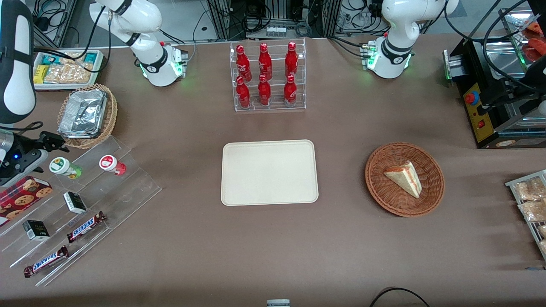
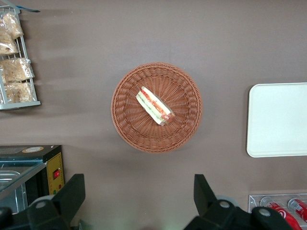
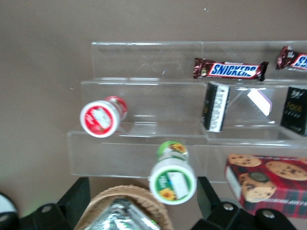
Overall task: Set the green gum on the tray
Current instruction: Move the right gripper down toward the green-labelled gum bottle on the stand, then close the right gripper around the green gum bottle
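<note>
Starting at the working arm's end of the bench [image 1: 196, 256], we find the hand [image 1: 46, 145] hanging over the uppermost step of the clear stepped shelf [image 1: 128, 187]. It is released, with its two fingers [image 3: 79, 199] spread wide and nothing between the pads. Just beneath the hand, and a touch nearer the front camera, stands the green gum [image 1: 64, 167] on that step. From the wrist we see its white lid [image 3: 172, 181] framed in the gap between the fingers, and neither finger touches it.

Beside the hand, farther from the front camera, is the wicker basket [image 1: 110, 115] of foil trays, and past that the white bin [image 1: 64, 68] of snack packets. Close under the hand, nearer us, lies the cookie box [image 1: 23, 194].

Moving on to the next step down, the red gum [image 1: 111, 164] stands a little apart from the green one. On the lower steps, nearer us than the hand, are two small dark boxes [image 1: 74, 202] and two Snickers bars [image 1: 85, 226].

Well apart from the hand, at mid-bench, lies the tray [image 1: 269, 172], cream and bare. The green gum is not on it. Farther from us than the tray stands the bottle rack [image 1: 268, 76] with six red bottles. Toward the parked arm's end sits a round basket [image 1: 379, 187] holding a sandwich wedge [image 1: 405, 178].
</note>
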Available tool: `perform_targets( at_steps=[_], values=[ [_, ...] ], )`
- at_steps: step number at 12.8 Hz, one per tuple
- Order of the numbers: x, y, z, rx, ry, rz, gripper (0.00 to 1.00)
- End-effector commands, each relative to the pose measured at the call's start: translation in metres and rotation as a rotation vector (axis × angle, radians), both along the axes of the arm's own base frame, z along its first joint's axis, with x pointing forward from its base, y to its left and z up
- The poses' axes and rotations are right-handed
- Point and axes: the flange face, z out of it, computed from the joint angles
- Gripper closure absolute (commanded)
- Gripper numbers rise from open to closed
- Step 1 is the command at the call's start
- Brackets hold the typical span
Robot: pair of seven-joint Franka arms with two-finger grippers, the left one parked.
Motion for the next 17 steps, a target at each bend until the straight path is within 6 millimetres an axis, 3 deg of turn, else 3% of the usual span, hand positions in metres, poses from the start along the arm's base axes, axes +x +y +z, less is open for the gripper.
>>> perform_targets(
  at_steps=[1,6,15,17],
  values=[
    [-0.009,-0.018,-0.017,-0.028,-0.04,0.068,0.01],
    [-0.016,-0.041,-0.041,-0.022,-0.073,0.056,0.01],
    [-0.02,-0.039,-0.084,0.039,-0.077,0.028,0.03],
    [-0.021,-0.038,-0.085,0.039,-0.075,0.029,0.65]
  ],
)
